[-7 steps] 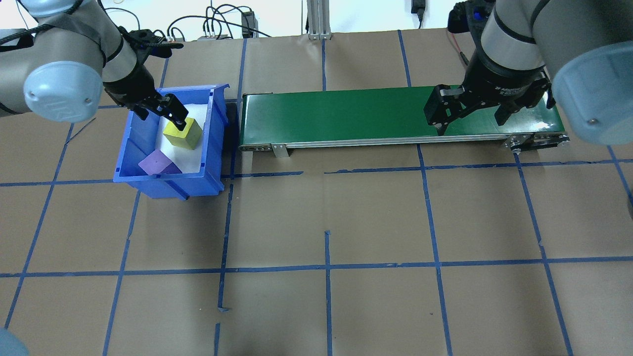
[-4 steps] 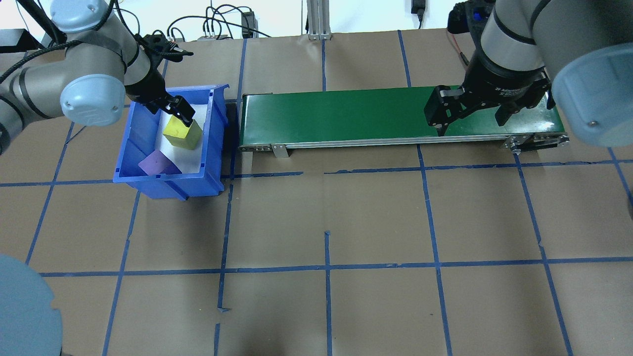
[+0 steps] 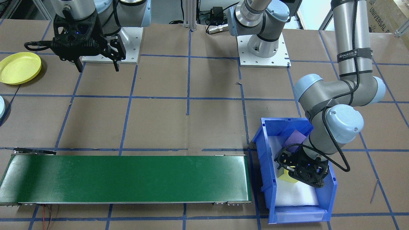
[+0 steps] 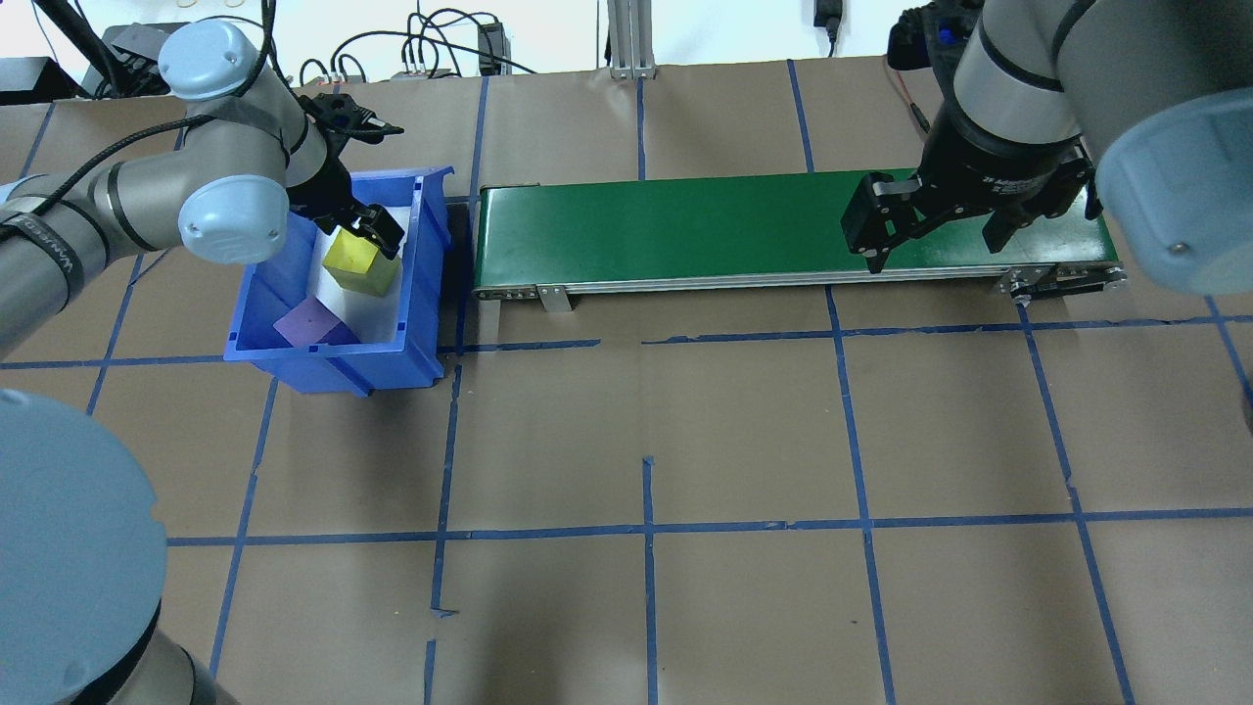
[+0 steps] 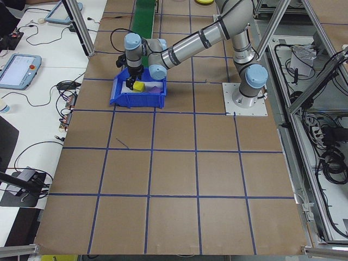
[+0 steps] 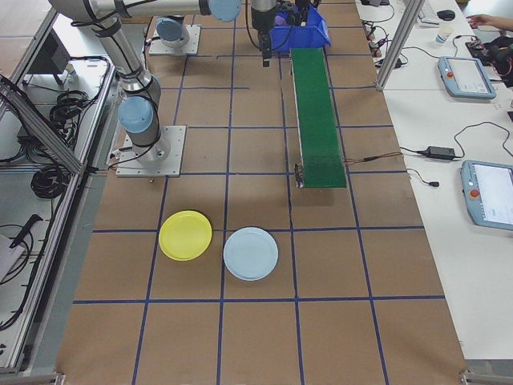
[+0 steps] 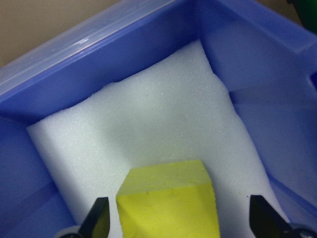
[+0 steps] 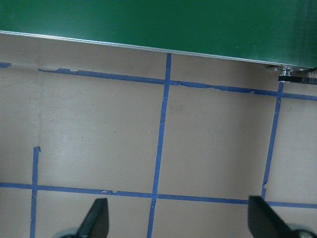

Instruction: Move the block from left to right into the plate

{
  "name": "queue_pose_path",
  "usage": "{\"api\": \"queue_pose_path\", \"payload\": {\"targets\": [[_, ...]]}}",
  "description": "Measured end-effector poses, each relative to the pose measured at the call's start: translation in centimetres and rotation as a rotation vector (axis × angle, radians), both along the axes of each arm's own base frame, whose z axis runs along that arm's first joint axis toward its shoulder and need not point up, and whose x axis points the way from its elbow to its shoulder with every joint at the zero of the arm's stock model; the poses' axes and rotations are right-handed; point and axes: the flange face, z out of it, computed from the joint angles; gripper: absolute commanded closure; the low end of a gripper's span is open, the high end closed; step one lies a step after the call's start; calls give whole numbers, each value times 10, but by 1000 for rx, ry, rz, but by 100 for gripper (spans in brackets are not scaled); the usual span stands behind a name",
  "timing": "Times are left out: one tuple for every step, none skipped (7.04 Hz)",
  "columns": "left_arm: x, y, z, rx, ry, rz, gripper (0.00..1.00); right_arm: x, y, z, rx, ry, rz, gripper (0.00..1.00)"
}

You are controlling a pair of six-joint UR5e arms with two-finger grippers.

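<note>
Plainly, arm strap (image 3: 354, 54) — reads "WANJEED"

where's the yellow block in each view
Exterior front-facing: yellow block, lower right, mostly hidden under the left pincer.
Overhead exterior, upper left, inside the blue bin.
Exterior left, small, upper left, in the bin.
Exterior right: hidden; only the bin shows at the top.
Left wrist-mounted, bottom centre between the fingertips.
Right wrist-mounted: not in view.
Shared landmark: the blue bin.

Two blocks: yellow (image 4: 353, 260), purple (image 4: 309, 321); two plates: yellow (image 6: 185, 235), blue (image 6: 251, 253); one bin (image 4: 416, 284).
</note>
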Motion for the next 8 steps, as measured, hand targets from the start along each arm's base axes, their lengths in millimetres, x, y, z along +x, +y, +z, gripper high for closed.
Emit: {"api": "queue_pose_path", "payload": {"targets": [[3, 1, -2, 3, 0, -2, 0, 0, 0, -1, 1, 0, 0, 0], [4, 4, -8, 16, 2, -2, 0, 1, 0, -2, 3, -2, 1, 0], [3, 8, -15, 32, 5, 0, 20, 1, 0, -3, 3, -2, 1, 0], [3, 12, -18, 45, 6, 3, 59, 1, 0, -3, 2, -2, 1, 0], [4, 14, -15, 44, 2, 4, 67, 1, 0, -3, 2, -2, 1, 0], [4, 15, -8, 35, -4, 3, 73, 0, 0, -3, 2, -1, 1, 0], [4, 16, 2, 18, -6, 10, 73, 0, 0, -3, 3, -2, 2, 0], [3, 20, 27, -15, -10, 26, 73, 0, -1, -4, 3, -3, 3, 0]]}}
